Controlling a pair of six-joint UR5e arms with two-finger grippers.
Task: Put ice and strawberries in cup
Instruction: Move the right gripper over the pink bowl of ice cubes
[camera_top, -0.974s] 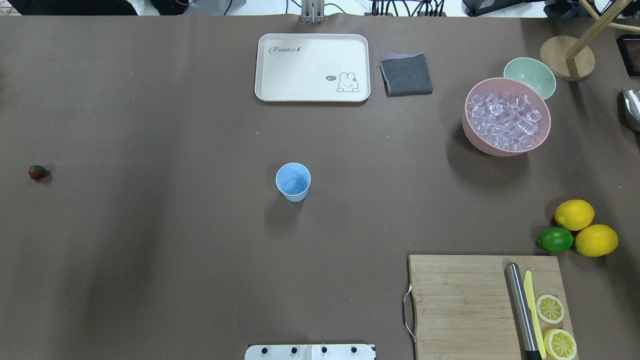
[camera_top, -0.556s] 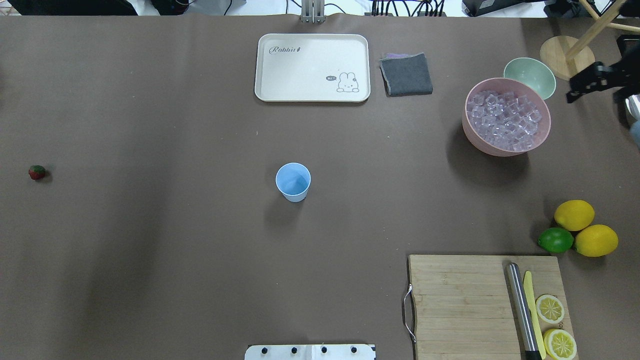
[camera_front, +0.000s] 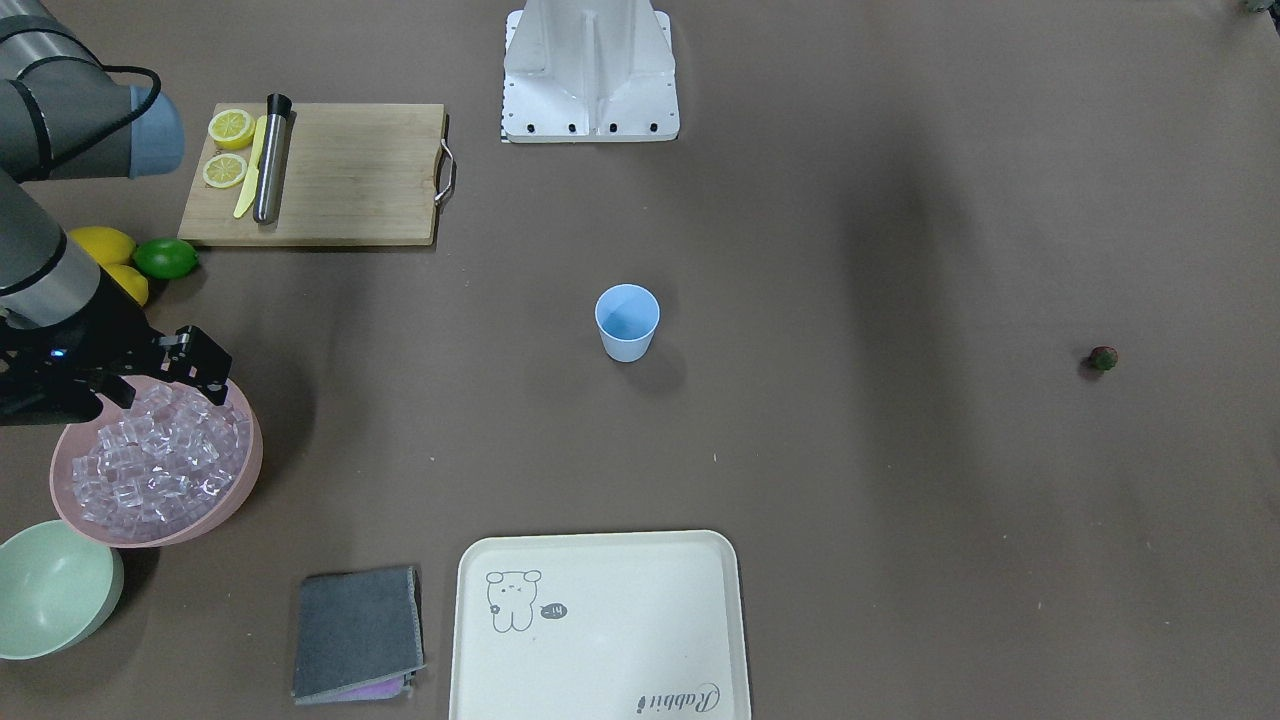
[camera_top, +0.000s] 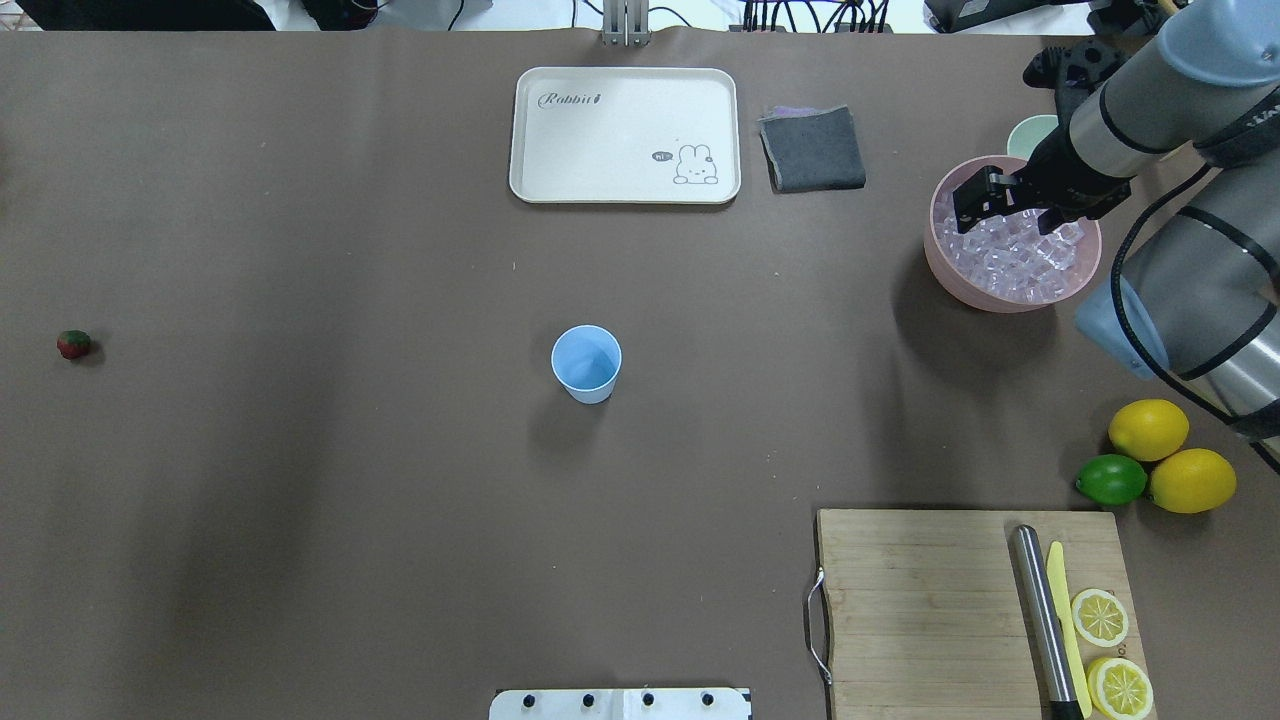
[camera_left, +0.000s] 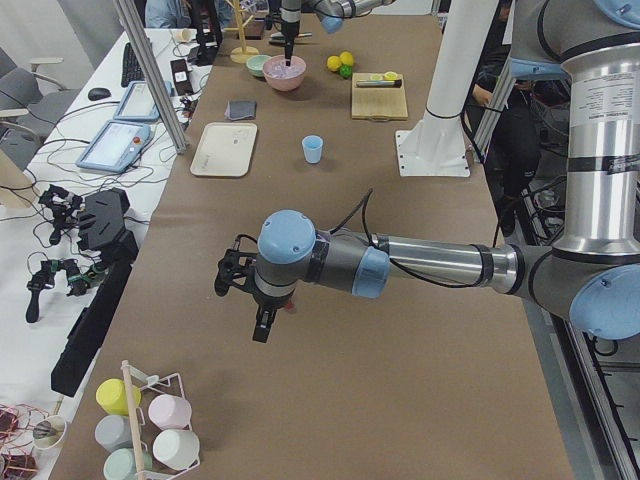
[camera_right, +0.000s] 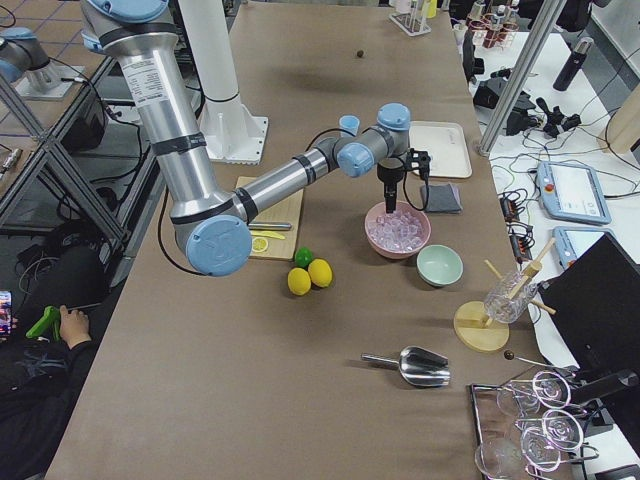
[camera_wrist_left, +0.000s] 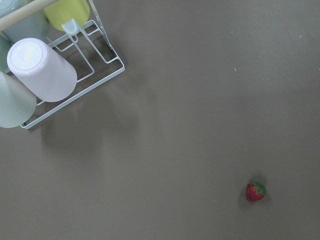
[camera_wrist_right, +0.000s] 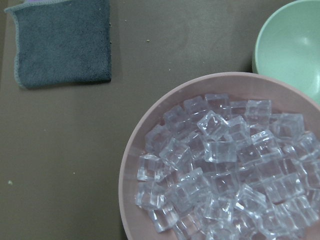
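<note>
The light blue cup (camera_top: 586, 362) stands upright mid-table, also in the front view (camera_front: 627, 322). The ice (camera_top: 1005, 262) is a heap of clear cubes in a pink bowl (camera_top: 958, 288), and shows in the right wrist view (camera_wrist_right: 225, 180). My right gripper (camera_top: 972, 203) hangs just above the ice at the bowl's far edge; its fingers look open and empty in the front view (camera_front: 200, 365). The strawberry (camera_top: 74, 344) lies alone at the far left and shows in the left wrist view (camera_wrist_left: 255, 191). My left gripper (camera_left: 260, 330) hovers above it; the gripper is open.
A mint green bowl (camera_top: 1035, 135) sits behind the pink bowl. A cream tray (camera_top: 625, 135) and a grey cloth (camera_top: 812, 148) lie at the back. Two lemons (camera_top: 1150, 430) and a lime (camera_top: 1110, 480) sit beside a cutting board (camera_top: 920, 610). A cup rack (camera_wrist_left: 50, 75) stands near the strawberry.
My right arm has come in from the right edge and moved left; its gripper now hangs over the ice bowl. The cup and the strawberry have not moved.
</note>
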